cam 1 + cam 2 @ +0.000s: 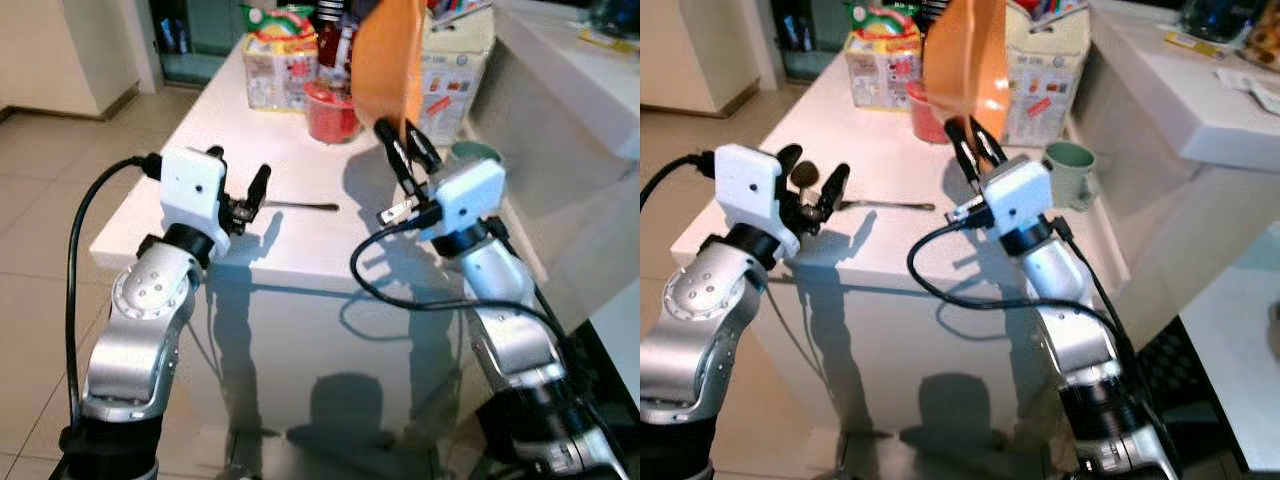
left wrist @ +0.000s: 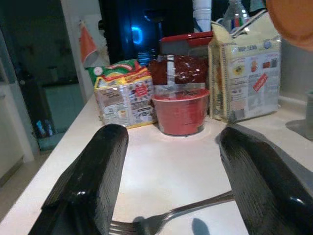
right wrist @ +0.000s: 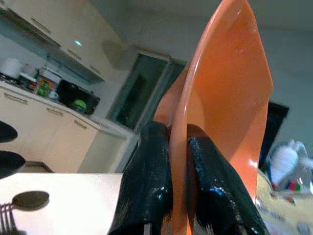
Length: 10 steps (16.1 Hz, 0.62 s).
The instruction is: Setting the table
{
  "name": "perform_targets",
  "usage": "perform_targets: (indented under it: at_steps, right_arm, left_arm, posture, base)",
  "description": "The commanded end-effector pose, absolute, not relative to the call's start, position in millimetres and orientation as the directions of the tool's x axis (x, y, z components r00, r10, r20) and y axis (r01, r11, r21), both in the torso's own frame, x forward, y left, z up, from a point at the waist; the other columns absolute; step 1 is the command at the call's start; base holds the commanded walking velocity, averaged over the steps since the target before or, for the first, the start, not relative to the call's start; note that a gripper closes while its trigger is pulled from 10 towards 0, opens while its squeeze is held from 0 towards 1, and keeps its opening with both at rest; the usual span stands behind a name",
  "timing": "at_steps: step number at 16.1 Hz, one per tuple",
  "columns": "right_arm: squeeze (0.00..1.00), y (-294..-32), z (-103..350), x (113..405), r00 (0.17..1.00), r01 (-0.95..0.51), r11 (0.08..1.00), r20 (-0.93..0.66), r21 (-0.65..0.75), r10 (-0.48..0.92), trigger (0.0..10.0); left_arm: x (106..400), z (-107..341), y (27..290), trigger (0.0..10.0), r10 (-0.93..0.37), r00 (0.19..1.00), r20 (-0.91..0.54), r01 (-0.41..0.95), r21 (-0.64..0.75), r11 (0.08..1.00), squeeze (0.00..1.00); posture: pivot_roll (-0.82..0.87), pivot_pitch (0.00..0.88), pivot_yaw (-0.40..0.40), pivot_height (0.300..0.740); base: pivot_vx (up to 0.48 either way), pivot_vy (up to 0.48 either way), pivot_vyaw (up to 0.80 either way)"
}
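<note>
Clutter crowds the far end of the white surface (image 1: 300,245): a red tub (image 1: 331,112) with a clear lid, a printed snack box (image 1: 280,62) beside it, a pale paper bag (image 1: 1045,75) with small pictures and print too fine to read, and a dark red-brown packet and a red-lidded container behind. A green mug (image 1: 1070,172) stands just beside the right gripper's wrist housing, near the surface's edge. The right gripper (image 3: 178,147) is raised above the surface with its jaws pinching the rim of an orange plate (image 1: 968,58), which is held up on edge and hides part of the bag and tub behind it. The left gripper (image 1: 245,200) sits low at the near edge, jaws spread, and a metal fork (image 2: 166,218) lies flat on the surface just ahead, its tines between the two black fingers (image 2: 93,181) and its handle running toward the right gripper.
</note>
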State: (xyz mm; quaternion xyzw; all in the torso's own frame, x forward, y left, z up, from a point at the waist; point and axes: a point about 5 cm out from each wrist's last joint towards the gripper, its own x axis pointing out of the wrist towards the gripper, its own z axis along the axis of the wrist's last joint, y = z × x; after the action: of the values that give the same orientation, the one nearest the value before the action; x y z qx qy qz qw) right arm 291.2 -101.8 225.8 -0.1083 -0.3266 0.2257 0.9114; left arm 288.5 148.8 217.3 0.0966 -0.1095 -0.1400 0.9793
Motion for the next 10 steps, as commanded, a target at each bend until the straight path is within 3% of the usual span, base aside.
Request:
perform_targets:
  at_steps: [1, 7, 10]
  right_arm:
    - [0.00, -105.8, 230.8, 287.8, 0.694, -0.334, 0.887, 0.554, -0.318, 0.460, 10.0]
    - [0.00, -109.0, 210.4, 281.6, 0.792, -0.363, 0.890, 0.411, -0.277, 0.451, 10.0]
    - [0.00, -109.7, 203.2, 281.4, 0.833, -0.343, 0.890, 0.341, -0.301, 0.436, 10.0]
  left_arm:
    - [289.4, 219.1, 143.1, 10.0, -0.312, 0.932, 0.186, 0.268, 0.227, 0.936, 0.00]
    - [289.1, 220.0, 137.0, 10.0, -0.339, 0.922, 0.185, 0.294, 0.233, 0.927, 0.00]
    - [290.5, 215.0, 145.0, 10.0, -0.305, 0.938, 0.168, 0.270, 0.201, 0.942, 0.00]
  posture:
    - [0.04, 0.000, -0.064, 0.740]
    - [0.05, 0.000, -0.058, 0.740]
    - [0.04, 0.000, -0.054, 0.740]
  base:
    - [-0.296, 0.000, 0.00]
    - [-0.289, 0.000, 0.00]
    - [0.000, 0.000, 0.00]
